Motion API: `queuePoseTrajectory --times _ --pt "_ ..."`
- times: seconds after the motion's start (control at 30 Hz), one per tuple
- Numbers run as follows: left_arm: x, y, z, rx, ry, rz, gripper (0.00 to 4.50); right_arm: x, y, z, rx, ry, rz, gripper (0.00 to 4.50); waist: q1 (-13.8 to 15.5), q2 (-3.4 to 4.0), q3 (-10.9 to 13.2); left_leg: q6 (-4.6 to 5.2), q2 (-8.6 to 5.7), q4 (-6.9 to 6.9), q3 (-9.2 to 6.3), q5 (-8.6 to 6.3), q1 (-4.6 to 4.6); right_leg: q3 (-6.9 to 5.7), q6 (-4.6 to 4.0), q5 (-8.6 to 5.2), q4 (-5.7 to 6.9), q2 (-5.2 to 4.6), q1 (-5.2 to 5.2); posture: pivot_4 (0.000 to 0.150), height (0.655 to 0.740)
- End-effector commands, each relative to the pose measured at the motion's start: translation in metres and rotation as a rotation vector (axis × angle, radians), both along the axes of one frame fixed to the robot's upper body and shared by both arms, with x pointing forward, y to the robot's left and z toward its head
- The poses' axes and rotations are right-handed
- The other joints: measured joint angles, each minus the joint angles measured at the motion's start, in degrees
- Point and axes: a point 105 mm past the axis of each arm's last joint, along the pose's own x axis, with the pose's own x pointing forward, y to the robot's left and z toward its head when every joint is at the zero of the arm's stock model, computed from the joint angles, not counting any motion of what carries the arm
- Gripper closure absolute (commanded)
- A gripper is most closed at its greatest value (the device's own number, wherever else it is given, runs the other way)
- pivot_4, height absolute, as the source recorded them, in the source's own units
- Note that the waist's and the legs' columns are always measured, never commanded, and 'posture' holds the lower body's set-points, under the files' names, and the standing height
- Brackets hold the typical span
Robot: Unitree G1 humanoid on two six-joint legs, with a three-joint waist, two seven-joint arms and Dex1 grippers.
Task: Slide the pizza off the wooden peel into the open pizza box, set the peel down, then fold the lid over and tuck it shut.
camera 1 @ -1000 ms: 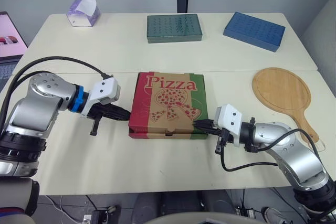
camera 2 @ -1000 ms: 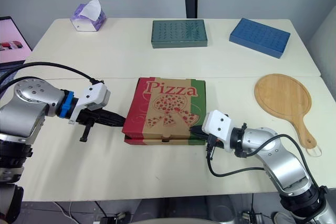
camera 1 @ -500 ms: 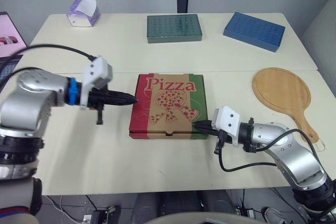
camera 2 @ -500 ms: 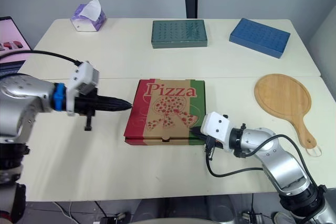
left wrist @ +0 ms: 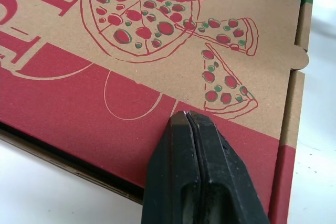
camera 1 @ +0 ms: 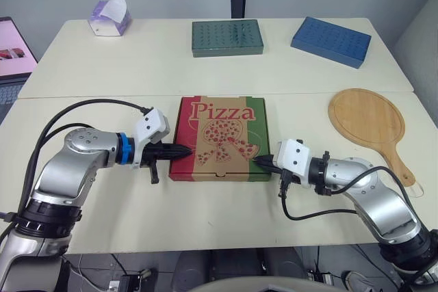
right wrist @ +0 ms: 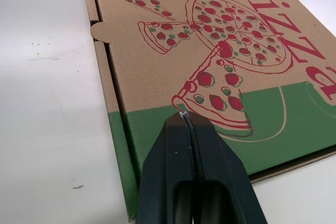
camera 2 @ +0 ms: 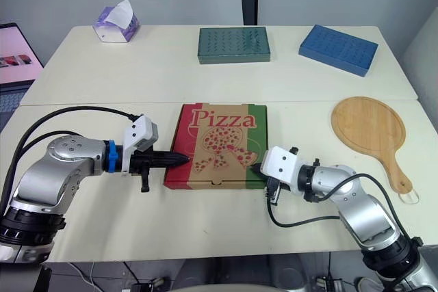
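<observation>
Pizza box, lid down: your left end effector, pinched empty, has dropped back onto its red edge; tuck done.

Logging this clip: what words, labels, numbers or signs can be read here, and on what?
"Pizza": red lettering on the closed lid of the pizza box, above a drawing of a pizza.
Laptop screen at the robot's far left: whatever it displays is too small to read.
Nothing else on the table carries legible text.
</observation>
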Motion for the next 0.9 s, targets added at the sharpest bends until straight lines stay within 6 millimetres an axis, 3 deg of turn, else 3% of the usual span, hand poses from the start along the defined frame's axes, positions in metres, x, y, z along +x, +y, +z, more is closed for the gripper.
queuePoseTrajectory --times 0.03,0.2,0.37,0.43,0.57,0.73,0.9 --pt "0.002 0.01 0.011 -0.089 -0.004 0.094 4.5 0.005 0.002 0.023 0.088 -0.085 -0.001 4.46 0.0 -0.01 0.0 0.0 0.02 0.0 -0.01 0.0 -0.02 -0.01 0.0 0.0 0.0 0.01 -0.02 0.15 0.74" --pt "0.01 0.04 0.03 -0.159 -0.068 0.282 4.5 0.022 -0.014 0.047 0.163 -0.16 -0.1 4.46 0.0 -0.06 0.0 0.0 0.02 0.0 -0.02 0.0 -0.07 -0.01 0.0 0.0 0.01 0.01 -0.07 0.15 0.74" --pt "0.005 0.06 0.016 -0.141 -0.096 0.408 4.5 0.05 -0.039 0.051 0.154 -0.215 -0.254 4.46 -0.1 -0.06 0.0 -0.01 0.02 -0.06 -0.01 0.0 -0.04 -0.01 -0.01 0.0 0.0 0.0 -0.1 0.15 0.74" --pt "0.003 0.058 0.008 -0.157 -0.087 0.437 4.5 0.064 -0.048 0.045 0.137 -0.213 -0.336 4.46 -0.1 -0.05 0.0 -0.01 0.0 -0.07 0.01 0.0 -0.05 0.01 -0.01 0.01 -0.02 -0.02 -0.1 0.15 0.74" --pt "-0.002 0.046 -0.008 -0.179 -0.054 0.447 4.5 0.073 -0.051 0.031 0.099 -0.162 -0.362 4.46 0.4 -0.06 0.1 -0.02 -0.01 -0.05 0.0 0.0 -0.1 0.02 -0.02 0.01 -0.05 -0.03 -0.11 0.15 0.74" --pt "-0.009 0.029 -0.018 -0.197 -0.017 0.423 4.5 0.068 -0.042 0.013 0.066 -0.055 -0.298 4.46 0.8 -0.06 0.1 -0.02 -0.02 -0.05 0.02 0.0 -0.1 0.03 -0.02 0.01 -0.08 -0.05 -0.1 0.15 0.74" --pt "-0.013 0.023 -0.02 -0.201 0.002 0.404 4.5 0.062 -0.031 0.01 0.083 -0.025 -0.238 4.46 0.8 -0.06 0.1 -0.01 0.0 -0.06 0.02 0.0 -0.09 0.03 -0.02 0.01 -0.08 -0.04 -0.1 0.15 0.74"
